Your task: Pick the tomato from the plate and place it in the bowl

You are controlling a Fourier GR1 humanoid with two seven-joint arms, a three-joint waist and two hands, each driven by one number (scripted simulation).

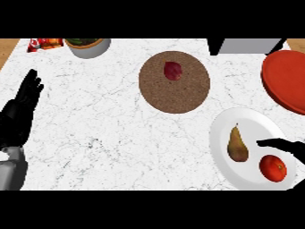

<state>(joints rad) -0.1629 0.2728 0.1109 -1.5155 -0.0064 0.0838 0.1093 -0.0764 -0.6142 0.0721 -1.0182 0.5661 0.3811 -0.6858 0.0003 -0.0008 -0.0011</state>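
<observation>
A red tomato (272, 168) lies on the white plate (243, 120) at the lower right, next to a brown-green pear (236, 145). The red bowl (293, 82) stands just beyond the plate at the right edge, partly cut off by the view. My right hand (303, 154) comes in from the lower right and hovers at the plate's right side, just above and right of the tomato. It is open, with one finger stretched left over the plate. My left hand (16, 114) rests open at the far left, fingers up.
A round cork mat (174, 91) with a dark red fruit (173, 70) on it lies at the centre back. A grey pot (88, 48) and a red packet (44, 44) stand at the back left. A grey box (247, 45) sits at the back right.
</observation>
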